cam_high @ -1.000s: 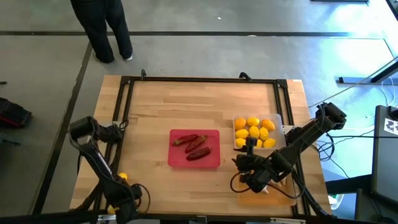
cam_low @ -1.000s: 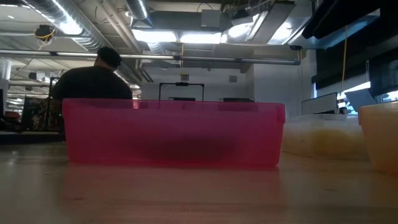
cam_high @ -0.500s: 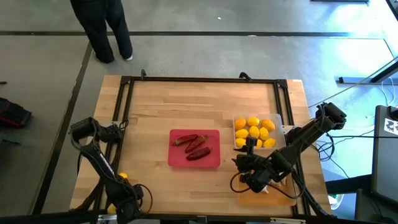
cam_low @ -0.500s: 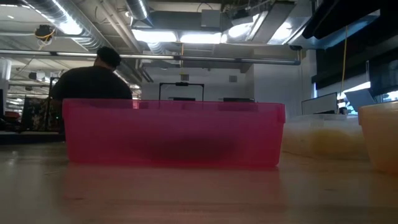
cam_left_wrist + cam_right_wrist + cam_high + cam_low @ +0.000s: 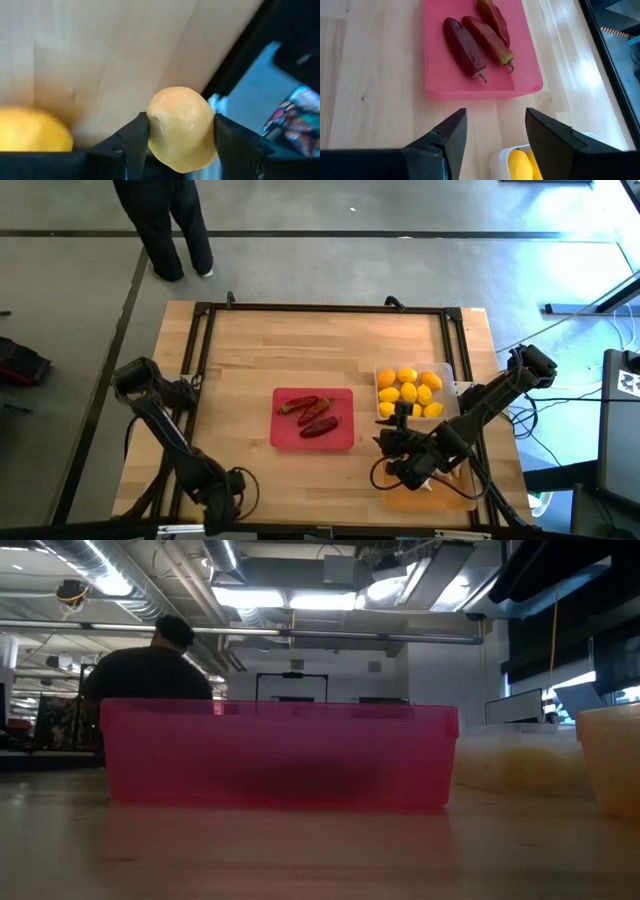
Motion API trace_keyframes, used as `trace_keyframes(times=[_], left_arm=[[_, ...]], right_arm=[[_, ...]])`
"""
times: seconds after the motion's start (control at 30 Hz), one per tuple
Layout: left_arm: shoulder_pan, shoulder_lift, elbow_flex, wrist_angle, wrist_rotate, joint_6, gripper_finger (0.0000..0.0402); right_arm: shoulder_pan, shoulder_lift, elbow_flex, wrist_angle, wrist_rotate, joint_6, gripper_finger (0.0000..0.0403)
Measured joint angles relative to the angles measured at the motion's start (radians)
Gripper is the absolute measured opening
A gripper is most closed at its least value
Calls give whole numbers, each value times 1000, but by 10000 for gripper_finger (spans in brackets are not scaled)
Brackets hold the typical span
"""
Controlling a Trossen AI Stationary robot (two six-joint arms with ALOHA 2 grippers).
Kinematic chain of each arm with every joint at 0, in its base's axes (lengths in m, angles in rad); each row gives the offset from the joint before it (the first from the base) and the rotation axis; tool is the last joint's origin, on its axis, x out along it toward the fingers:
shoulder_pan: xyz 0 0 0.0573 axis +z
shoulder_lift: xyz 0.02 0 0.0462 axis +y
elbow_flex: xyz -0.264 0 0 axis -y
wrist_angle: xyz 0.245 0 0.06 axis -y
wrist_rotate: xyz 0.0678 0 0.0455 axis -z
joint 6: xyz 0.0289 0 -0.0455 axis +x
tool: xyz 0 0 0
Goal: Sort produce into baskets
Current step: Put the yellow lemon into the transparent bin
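Note:
My left gripper is at the table's near left edge, shut on a pale cream-yellow bulb. A yellow lemon lies on the wood beside it. My right gripper is open and empty over bare wood between the red tray and the orange tray. The red tray holds three dark red chili peppers. The clear tray holds several yellow lemons. The low view shows the red tray but no gripper. My left gripper pinches the pale bulb between its two fingers, one on each of its sides. The bulb fills the gap between them. It is lifted clear of the table.
A black frame runs round the table top. A person stands beyond the far left corner. Bare wood lies at the far half of the table and left of the red tray.
My left arm has swung a little toward the table's right along the near edge. The yellow items that showed beside it in the high view are now hidden under it. My right arm has kept still.

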Motion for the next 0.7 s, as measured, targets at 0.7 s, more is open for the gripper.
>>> trace_keyframes(times=[0.7], left_arm=[[208, -343, 43, 29, -637, 681, 198]], right_arm=[[-21, 0, 0, 169, -14, 10, 198]])
